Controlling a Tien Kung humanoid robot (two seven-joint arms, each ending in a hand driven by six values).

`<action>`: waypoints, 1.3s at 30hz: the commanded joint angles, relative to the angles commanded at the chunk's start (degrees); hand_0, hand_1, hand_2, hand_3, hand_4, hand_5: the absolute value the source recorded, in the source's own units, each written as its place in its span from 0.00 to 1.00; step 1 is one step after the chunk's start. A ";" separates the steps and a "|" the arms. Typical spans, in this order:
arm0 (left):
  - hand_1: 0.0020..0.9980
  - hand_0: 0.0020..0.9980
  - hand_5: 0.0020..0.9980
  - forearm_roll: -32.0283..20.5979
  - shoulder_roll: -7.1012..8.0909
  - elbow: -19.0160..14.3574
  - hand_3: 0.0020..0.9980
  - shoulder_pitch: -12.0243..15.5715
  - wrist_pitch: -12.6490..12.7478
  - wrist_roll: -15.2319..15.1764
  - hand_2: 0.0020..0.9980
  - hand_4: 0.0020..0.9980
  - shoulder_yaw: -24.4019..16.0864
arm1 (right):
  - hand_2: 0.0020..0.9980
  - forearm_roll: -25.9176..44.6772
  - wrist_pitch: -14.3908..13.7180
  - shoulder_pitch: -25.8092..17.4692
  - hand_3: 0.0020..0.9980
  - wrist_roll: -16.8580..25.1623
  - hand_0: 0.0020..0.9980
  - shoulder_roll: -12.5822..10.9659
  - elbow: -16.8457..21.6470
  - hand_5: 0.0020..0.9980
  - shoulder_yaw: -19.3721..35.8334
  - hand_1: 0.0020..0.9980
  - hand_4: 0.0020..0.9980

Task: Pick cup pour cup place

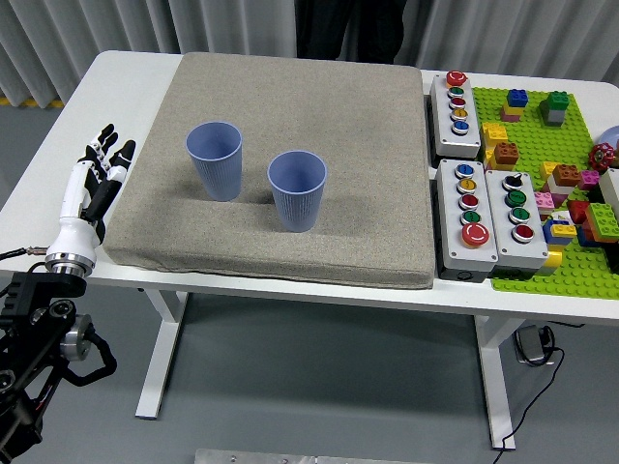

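Observation:
Two blue ribbed plastic cups stand upright on a grey mat (290,97). The left cup (216,160) is slightly farther back; the right cup (298,191) stands nearer the front, a short gap between them. My left hand (98,178) lies at the table's left edge, beside the mat, fingers straight and spread, holding nothing. It is well left of both cups. The right hand does not appear in this view.
Right of the mat stand grey button boxes (457,101) (491,214) with coloured buttons. A green baseplate (561,184) with several toy bricks fills the far right. A person in dark clothes stands at the far edge (348,29).

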 joint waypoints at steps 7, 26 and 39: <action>0.97 0.96 0.18 2.03 1.54 -0.48 1.00 0.74 -2.11 1.78 1.00 0.89 2.11 | 0.59 -0.19 0.03 0.11 0.59 -0.07 0.70 0.01 0.00 0.22 0.13 0.63 0.00; 0.97 0.97 0.21 1.62 -1.97 6.55 1.00 -4.72 -2.12 1.98 1.00 0.89 7.59 | 0.59 0.31 -0.13 -0.28 0.59 -0.26 0.70 0.27 0.00 0.22 -0.40 0.63 0.00; 0.96 0.97 0.22 1.81 -4.39 10.75 1.00 -8.39 -2.11 1.73 1.00 0.90 7.03 | 0.59 0.49 -0.11 -0.34 0.59 -0.29 0.70 0.32 0.00 0.22 -0.62 0.63 0.00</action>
